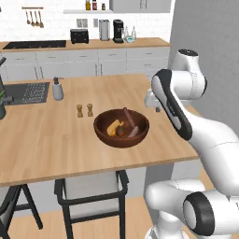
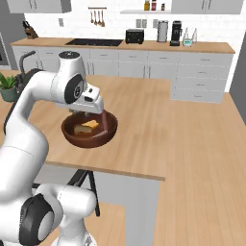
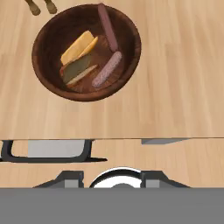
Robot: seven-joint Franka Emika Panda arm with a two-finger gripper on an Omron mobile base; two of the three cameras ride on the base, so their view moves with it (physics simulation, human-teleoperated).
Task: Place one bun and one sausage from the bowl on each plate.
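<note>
The dark reddish-brown wooden bowl (image 1: 121, 128) (image 2: 89, 129) (image 3: 86, 50) stands near the front edge of the island counter. In it lie two yellow-tan buns (image 3: 78, 48) and two pinkish-brown sausages (image 3: 107, 69), one of which leans on the far rim. My gripper (image 1: 158, 109) (image 2: 82, 114) hangs above the counter, just off the bowl's rim on the side toward the arm. Its jaws are open and I see nothing between them. The plates are out of view.
Two small wooden shakers (image 1: 84, 110) (image 3: 41, 6) stand just beyond the bowl. A soap dispenser (image 1: 57, 88) and a sink (image 1: 28, 92) lie at the far left. A black-framed stool (image 1: 91, 186) sits under the counter's front edge (image 3: 109, 139).
</note>
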